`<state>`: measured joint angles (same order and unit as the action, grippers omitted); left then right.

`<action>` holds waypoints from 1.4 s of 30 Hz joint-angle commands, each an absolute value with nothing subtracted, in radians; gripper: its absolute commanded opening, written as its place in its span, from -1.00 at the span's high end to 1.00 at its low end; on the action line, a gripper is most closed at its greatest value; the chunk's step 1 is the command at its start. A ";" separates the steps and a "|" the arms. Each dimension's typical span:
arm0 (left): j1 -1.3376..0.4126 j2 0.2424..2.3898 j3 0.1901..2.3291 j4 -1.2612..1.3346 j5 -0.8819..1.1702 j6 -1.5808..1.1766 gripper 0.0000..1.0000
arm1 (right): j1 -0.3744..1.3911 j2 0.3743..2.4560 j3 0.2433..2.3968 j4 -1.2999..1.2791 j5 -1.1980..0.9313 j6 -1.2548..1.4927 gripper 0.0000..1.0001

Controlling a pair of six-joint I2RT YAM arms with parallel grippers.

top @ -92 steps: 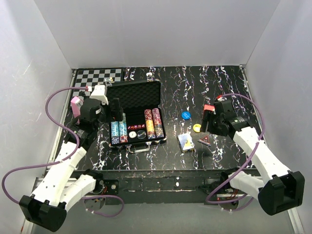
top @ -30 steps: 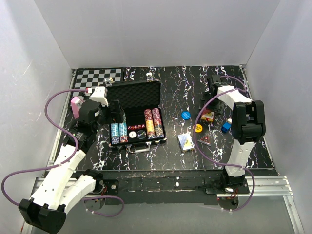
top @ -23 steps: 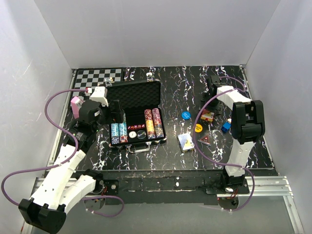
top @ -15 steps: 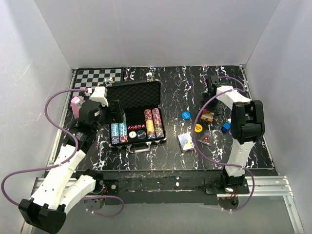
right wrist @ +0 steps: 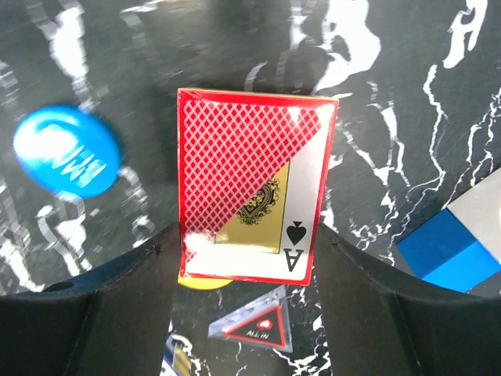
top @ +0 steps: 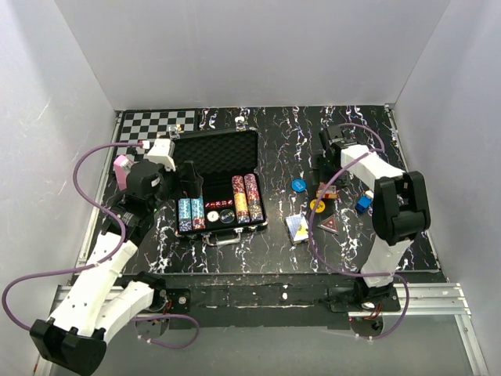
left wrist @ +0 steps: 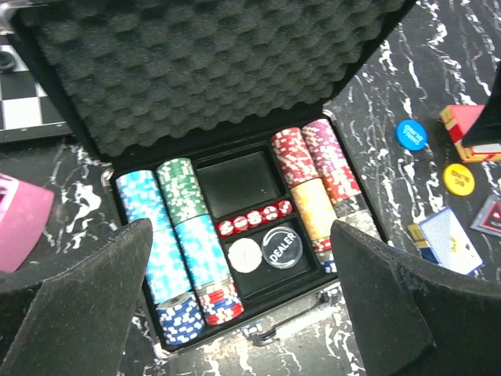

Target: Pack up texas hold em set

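Note:
The texas hold em set's black case (top: 215,149) lies open at centre left, its foam lid (left wrist: 196,70) raised. Chip rows (left wrist: 168,227), red dice (left wrist: 254,219) and a dealer button (left wrist: 282,247) fill its tray. My left gripper (left wrist: 239,235) hovers open over the case's left side (top: 188,178), holding nothing. My right gripper (right wrist: 246,251) is shut on the red card deck (right wrist: 254,180), held just above the table (top: 323,190). On the table lie a blue card deck (top: 297,228), a blue button (right wrist: 66,160), a yellow button (top: 315,206) and an all-in triangle (right wrist: 258,327).
A small blue cube (top: 362,204) lies right of the red deck. A chessboard (top: 156,123) lies at the back left corner. A pink object (top: 121,168) sits left of the case. White walls close in the table on three sides.
The right gripper has closed on the red deck and carried it a little left and nearer, over the yellow button. The left arm has not moved.

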<state>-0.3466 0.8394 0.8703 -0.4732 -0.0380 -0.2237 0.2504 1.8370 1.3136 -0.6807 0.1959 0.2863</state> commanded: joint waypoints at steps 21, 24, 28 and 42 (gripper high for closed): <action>-0.344 1.072 0.833 -0.328 0.598 -0.669 -0.96 | 0.672 1.358 1.040 -0.339 -0.058 0.084 0.10; -0.344 1.104 0.808 -0.304 0.626 -0.690 -0.96 | 0.707 1.394 1.049 -0.328 -0.057 0.083 0.10; -0.344 1.103 0.798 -0.305 0.617 -0.680 -0.96 | 0.730 1.498 1.060 -0.350 -0.031 0.101 0.10; -0.344 1.081 0.810 -0.351 0.591 -0.640 -0.96 | 0.821 1.660 1.042 -0.288 0.087 0.215 -0.36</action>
